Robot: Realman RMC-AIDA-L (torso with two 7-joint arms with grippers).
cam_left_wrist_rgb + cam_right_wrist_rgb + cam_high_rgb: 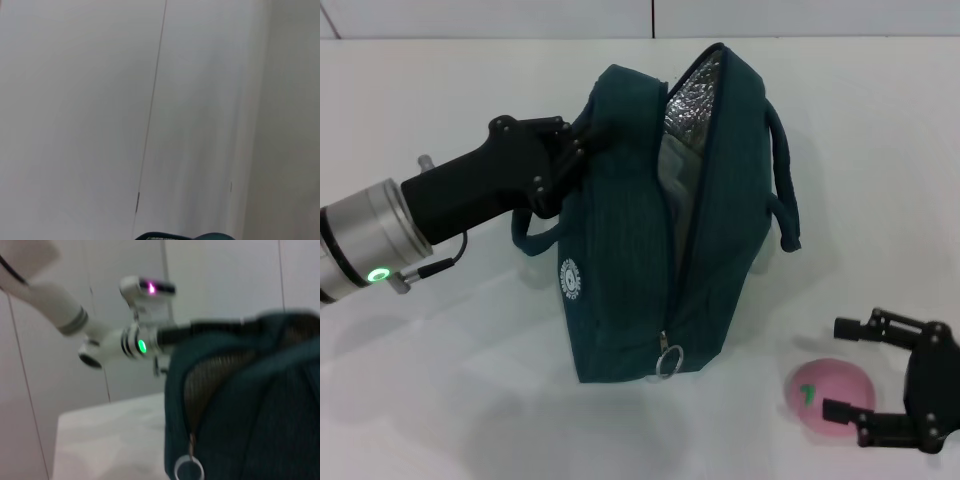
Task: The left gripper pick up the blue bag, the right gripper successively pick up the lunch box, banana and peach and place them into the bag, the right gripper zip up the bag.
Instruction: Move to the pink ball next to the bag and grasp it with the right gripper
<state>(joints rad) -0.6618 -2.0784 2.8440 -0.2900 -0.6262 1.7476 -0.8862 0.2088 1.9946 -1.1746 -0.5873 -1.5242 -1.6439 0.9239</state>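
Observation:
The blue bag (650, 230) stands upright on the white table, its zipper open and silver lining showing at the top. My left gripper (570, 150) is shut on the bag's upper left edge. The pink peach (825, 392) lies on the table right of the bag's front end. Around it my right gripper (830, 368) stands open, one finger behind the peach and one across its front. The right wrist view shows the bag (250, 405) close up with its zipper ring (189, 471). A sliver of the bag (185, 236) shows in the left wrist view. Lunch box and banana are out of view.
The zipper's metal ring pull (668, 362) hangs at the bag's near end. A rope handle (785, 190) sticks out on the bag's right side. The left arm (110, 340) reaches in from beyond the bag in the right wrist view. White table (450, 400) surrounds everything.

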